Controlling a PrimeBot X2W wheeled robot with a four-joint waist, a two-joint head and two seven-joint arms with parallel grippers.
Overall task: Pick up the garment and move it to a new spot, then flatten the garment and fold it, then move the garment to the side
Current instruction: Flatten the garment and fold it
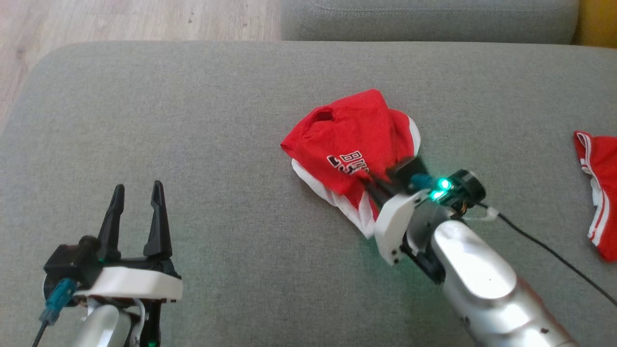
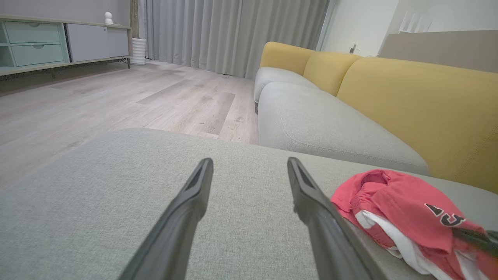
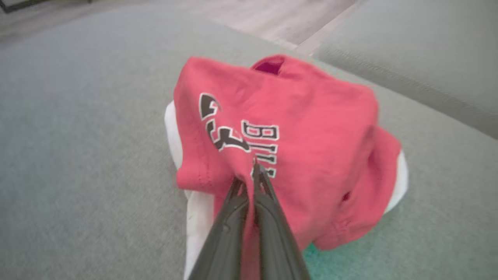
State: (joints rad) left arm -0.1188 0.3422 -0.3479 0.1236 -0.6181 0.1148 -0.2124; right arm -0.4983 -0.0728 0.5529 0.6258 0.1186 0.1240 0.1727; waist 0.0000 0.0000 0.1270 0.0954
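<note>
- Left gripper [image 1: 137, 187]: near left, over the grey cushion [image 1: 193, 120]. Its fingers stand wide apart with nothing between them, well apart from the garment. Best kept parked here until flattening begins.
- Right gripper [image 3: 253, 175]: near right of centre, on a pale forearm. Its fingers are pressed together on a pinch of red cloth at the near edge of the bundle, just below the lettering.
- Cable [image 1: 544, 246]: a dark lead that trails from the right wrist toward the near right. Judged a snag risk if the arm swings that way.
- Garment [image 1: 347, 140]: a red jersey with white trim and black-and-white lettering, lying crumpled in a heap at the middle of the cushion with a white layer showing underneath. The wrist view is blurred, so whether the pinch holds one layer or several cannot be told.
- Handling note: a slow, straight lift is advised until the white layer hangs free. If cloth slips, set it down and take a deeper bite. Open cushion to the left looks the better new spot, with room to spread.
- Second red piece [image 1: 600, 188]: red with white stripes, at the right edge and well apart from the bundle. The carry should avoid it.
- Sofa seat [image 1: 434, 19]: far, grey, across a narrow gap.
- Wooden floor [image 1: 120, 19]: far left.
</note>
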